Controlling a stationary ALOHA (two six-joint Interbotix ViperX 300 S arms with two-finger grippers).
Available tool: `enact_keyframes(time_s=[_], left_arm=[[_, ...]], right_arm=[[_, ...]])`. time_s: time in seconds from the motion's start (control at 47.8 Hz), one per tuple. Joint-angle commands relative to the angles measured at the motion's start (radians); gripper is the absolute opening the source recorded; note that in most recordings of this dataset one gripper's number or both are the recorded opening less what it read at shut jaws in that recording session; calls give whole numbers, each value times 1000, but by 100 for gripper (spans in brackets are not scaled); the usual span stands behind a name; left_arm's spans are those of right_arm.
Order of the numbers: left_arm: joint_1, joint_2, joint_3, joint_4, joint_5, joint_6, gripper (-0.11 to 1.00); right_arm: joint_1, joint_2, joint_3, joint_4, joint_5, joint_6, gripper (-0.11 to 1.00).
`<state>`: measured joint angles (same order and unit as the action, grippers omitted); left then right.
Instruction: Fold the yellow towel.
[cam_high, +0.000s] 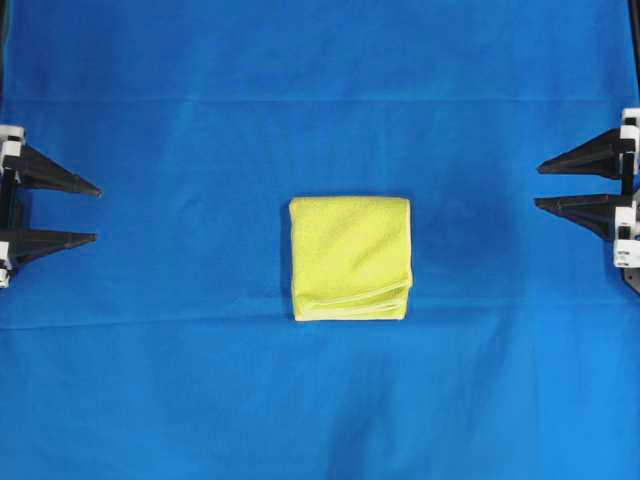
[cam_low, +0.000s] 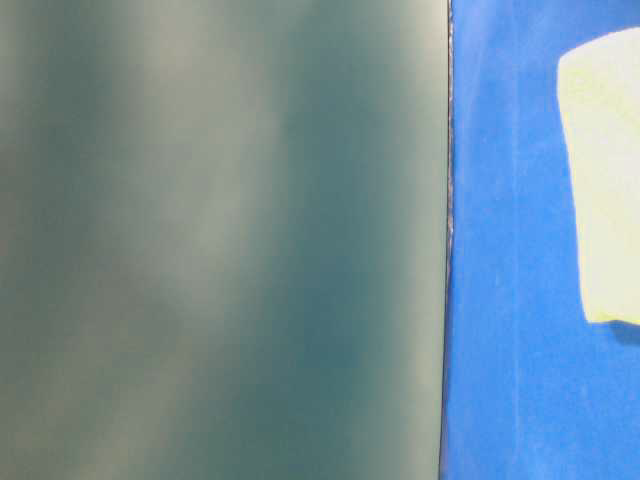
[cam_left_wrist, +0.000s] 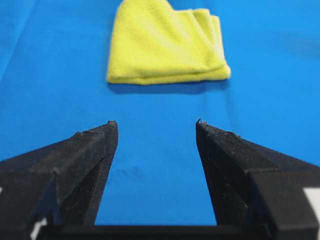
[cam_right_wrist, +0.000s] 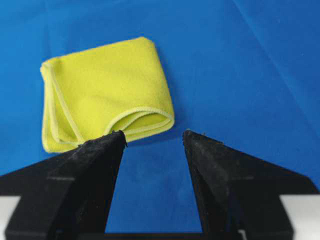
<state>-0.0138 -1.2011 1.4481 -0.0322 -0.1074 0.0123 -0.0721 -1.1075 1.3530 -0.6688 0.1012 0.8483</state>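
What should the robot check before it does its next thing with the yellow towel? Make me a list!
1. Yellow towel folded into a small stack: ok, layered edges show along its near side in the overhead view.
2. Towel lies flat on the blue cloth: ok.
3. Left gripper let go and clear of the towel: ok, jaws open, parked at the left edge.
4. Right gripper let go and clear: ok, jaws open, parked at the right edge.
5. Corners lined up neatly: not ok, one layer curls out at a corner in the right wrist view.
6. Number of folds made: cannot tell.
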Motion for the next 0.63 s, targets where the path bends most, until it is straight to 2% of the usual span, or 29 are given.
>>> enact_keyframes(time_s=[0.0,0.606], left_arm=[[3,14,-9,-2,-12,-2,61],[3,14,-11,-2,-12,-2,61]], right_arm=[[-2,14,-11,2,-6,0,56],[-2,20,-8,3,-8,-2,56]])
